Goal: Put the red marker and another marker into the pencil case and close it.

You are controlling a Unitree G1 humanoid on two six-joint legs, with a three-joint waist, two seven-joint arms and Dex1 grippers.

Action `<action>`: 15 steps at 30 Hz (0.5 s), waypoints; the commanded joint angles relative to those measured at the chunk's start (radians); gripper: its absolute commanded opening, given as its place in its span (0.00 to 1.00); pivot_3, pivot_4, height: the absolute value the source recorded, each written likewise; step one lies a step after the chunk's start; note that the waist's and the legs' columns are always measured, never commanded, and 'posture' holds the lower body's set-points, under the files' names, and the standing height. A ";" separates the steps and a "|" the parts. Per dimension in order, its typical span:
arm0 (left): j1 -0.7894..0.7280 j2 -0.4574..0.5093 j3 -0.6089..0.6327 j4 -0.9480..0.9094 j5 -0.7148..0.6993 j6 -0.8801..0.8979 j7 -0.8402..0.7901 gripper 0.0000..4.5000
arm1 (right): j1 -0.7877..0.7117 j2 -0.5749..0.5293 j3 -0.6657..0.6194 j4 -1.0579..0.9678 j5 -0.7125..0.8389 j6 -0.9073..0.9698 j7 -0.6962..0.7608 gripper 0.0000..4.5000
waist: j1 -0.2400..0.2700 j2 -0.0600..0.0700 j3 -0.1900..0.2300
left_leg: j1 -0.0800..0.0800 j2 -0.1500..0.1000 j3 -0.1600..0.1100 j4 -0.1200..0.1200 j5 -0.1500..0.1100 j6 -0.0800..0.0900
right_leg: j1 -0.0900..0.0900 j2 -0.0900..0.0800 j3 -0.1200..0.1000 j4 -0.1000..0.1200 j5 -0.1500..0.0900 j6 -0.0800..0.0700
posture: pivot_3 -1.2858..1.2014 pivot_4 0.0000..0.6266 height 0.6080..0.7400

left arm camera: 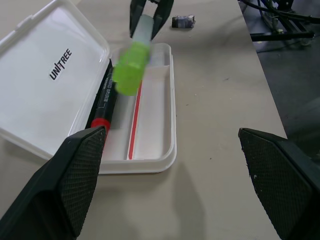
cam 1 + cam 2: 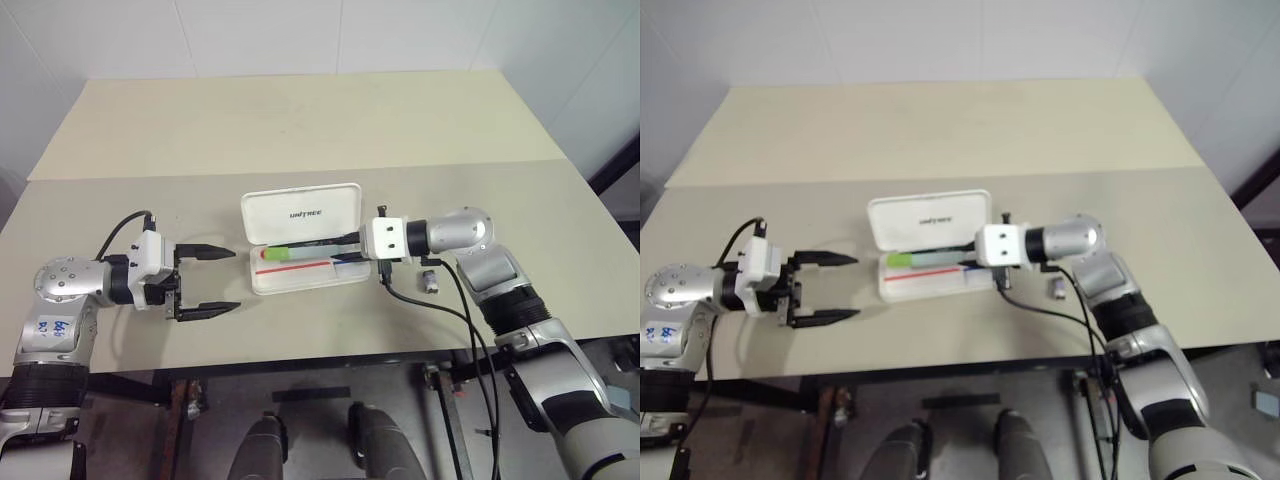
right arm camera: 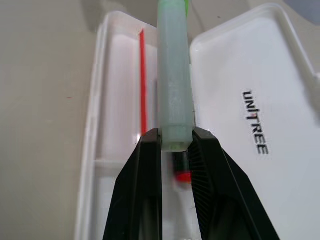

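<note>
Left gripper (image 2: pixel 224 279): idle beside the open white hard-plastic hinged pencil case (image 2: pixel 302 213), fingers spread wide and level; I leave it clear.
Red marker: slim black barrel with red cap (image 1: pixel 103 100), already lying in the tray by the hinge.
Release: I'd sink the chunky pale green highlighter (image 3: pixel 174 85) flat over the tray, then let go.
Right gripper (image 3: pixel 175 146): clenched on the highlighter's tail, reaching leftward, tipped slightly down.

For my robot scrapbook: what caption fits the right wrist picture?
Right gripper holds the green highlighter over the open pencil case.
</note>
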 commanded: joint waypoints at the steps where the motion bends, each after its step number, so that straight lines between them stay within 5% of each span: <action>1: 0.003 -0.004 0.003 -0.033 0.000 -0.016 0.008 1.00 | -0.004 0.012 0.010 -0.071 -0.007 0.012 -0.016 0.14 | 0.000 0.000 0.000 | 0.000 0.000 0.000 0.000 0.000 0.000 | 0.000 0.000 0.000 0.000 0.000 0.000 | 0.52 0.24 1.00; 15: -0.009 0.000 -0.011 0.003 0.007 -0.038 -0.006 1.00 | 0.015 0.005 0.048 -0.060 -0.064 -0.032 -0.037 0.14 | -0.001 0.000 0.000 | 0.000 0.000 0.000 0.000 0.000 0.000 | 0.000 0.000 0.000 0.000 0.000 0.000 | 0.52 0.24 1.00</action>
